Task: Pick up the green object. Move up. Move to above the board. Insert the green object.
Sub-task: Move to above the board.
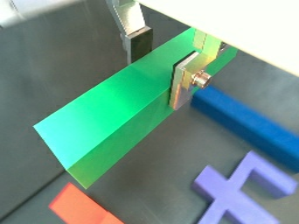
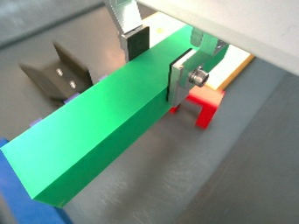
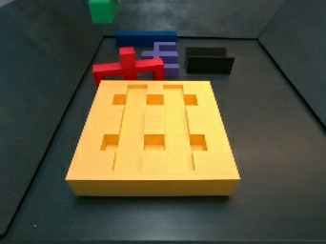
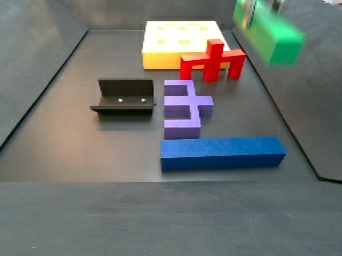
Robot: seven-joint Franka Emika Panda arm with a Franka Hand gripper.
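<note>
The gripper (image 2: 162, 57) clamps its silver fingers (image 2: 184, 77) across the long, matte green rectangular bar (image 2: 100, 131), lifted clear of the floor and still apart from the yellow-orange grooved board (image 3: 155, 135). The bar appears rigid and light; the off-centre hold probably risks tilting.

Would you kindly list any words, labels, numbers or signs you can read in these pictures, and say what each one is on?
None: no readable text shows in any view.
The green object, clamped in the hand raised off the floor, is plain.
The board, red cross-shaped block, purple block, blue block and fixture are unmarked too.
</note>
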